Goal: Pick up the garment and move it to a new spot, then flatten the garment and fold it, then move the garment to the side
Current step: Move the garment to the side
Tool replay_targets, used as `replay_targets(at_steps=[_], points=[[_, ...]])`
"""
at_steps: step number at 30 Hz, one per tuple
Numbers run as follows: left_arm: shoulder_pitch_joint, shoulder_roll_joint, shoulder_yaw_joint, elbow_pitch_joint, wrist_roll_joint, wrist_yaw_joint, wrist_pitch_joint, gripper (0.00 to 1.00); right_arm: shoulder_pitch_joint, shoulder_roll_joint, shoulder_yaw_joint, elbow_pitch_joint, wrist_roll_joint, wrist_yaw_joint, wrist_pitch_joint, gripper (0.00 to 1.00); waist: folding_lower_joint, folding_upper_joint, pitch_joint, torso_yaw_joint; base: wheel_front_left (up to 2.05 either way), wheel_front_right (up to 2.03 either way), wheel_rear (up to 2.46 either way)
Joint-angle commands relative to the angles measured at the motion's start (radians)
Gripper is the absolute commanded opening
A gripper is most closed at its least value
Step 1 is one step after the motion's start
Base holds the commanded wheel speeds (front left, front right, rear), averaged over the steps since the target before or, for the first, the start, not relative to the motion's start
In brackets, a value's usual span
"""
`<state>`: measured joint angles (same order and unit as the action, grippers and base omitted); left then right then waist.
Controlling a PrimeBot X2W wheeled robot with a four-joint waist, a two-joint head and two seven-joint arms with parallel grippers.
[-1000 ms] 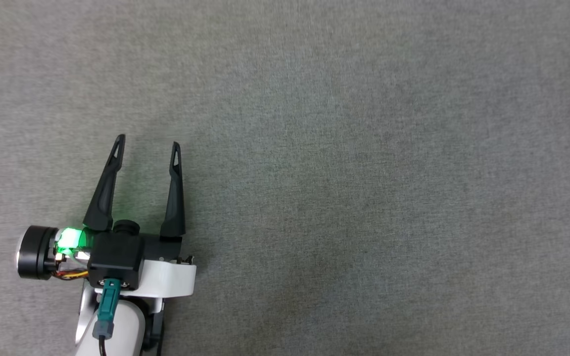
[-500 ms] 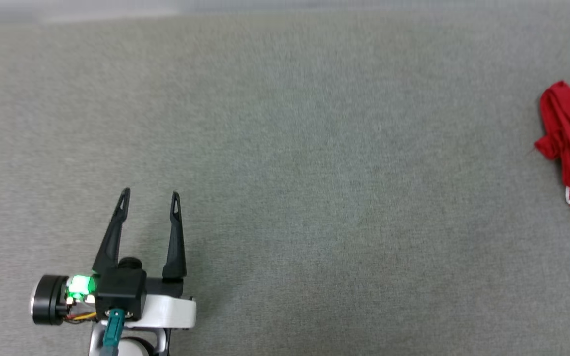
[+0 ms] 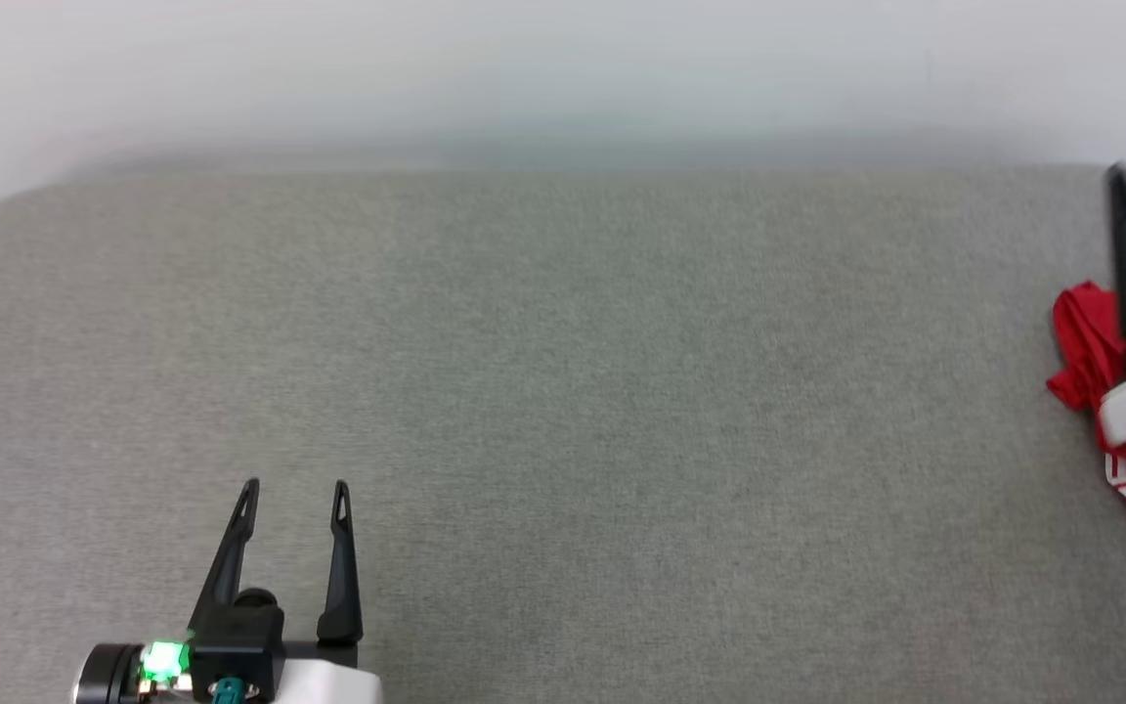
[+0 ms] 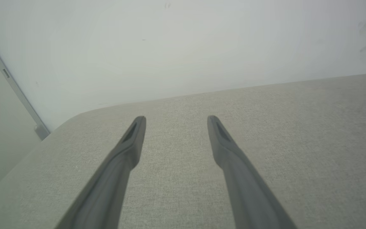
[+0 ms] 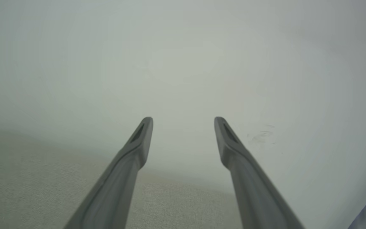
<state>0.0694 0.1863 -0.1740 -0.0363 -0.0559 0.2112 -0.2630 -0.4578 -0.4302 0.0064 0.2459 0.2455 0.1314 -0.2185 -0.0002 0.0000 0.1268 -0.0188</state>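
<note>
**Garment:** the red shirt with red-and-white striped trim [image 3: 1076, 337] lies bunched at the far right of the grey fabric-covered desk [image 3: 563, 391]. The head view's border cuts it off, and the right arm partly masks it.

**Right gripper** [image 5: 183, 122]: fingers spread, nothing between them.

**Left gripper** [image 3: 295, 486]: released and empty at the near left, well apart from the garment.

**Assessment:** a heap at the side suits either a garment awaiting pickup or one set aside after folding. The quality of any fold cannot be judged. Should a grasp be wanted, the right gripper is the nearer one and would have to descend onto the cloth.
</note>
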Motion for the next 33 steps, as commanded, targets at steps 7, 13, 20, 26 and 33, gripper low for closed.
replay_targets(at_steps=[7,13,20,26,33], points=[[0.05,-0.017,0.009,0.017,0.004,-0.014,-0.002,1.0,0.203,0.139,-0.024,-0.162,-0.062,-0.001,0.017,1.0,0.0002,0.0,-0.083,0.035,0.0,0.0,0.0],[0.071,-0.025,0.01,0.029,0.008,-0.029,-0.002,1.0,0.372,0.262,-0.065,-0.231,-0.094,-0.001,0.032,1.0,0.0002,0.0,-0.118,0.041,0.0,0.0,0.0],[0.082,-0.028,0.025,0.041,0.007,-0.054,-0.002,1.0,0.514,0.344,-0.099,-0.266,-0.12,-0.001,0.008,1.0,0.0002,0.0,-0.135,0.042,0.0,0.0,0.0],[0.087,-0.035,0.031,0.048,0.01,-0.061,-0.002,1.0,0.567,0.364,-0.087,-0.279,-0.126,-0.001,-0.011,1.0,0.0002,0.0,-0.143,0.043,0.0,0.0,0.0],[0.089,-0.041,0.036,0.055,0.013,-0.079,-0.002,1.0,0.628,0.377,-0.063,-0.309,-0.133,-0.001,-0.025,1.0,0.0002,0.0,-0.152,0.046,0.0,0.0,0.0]])
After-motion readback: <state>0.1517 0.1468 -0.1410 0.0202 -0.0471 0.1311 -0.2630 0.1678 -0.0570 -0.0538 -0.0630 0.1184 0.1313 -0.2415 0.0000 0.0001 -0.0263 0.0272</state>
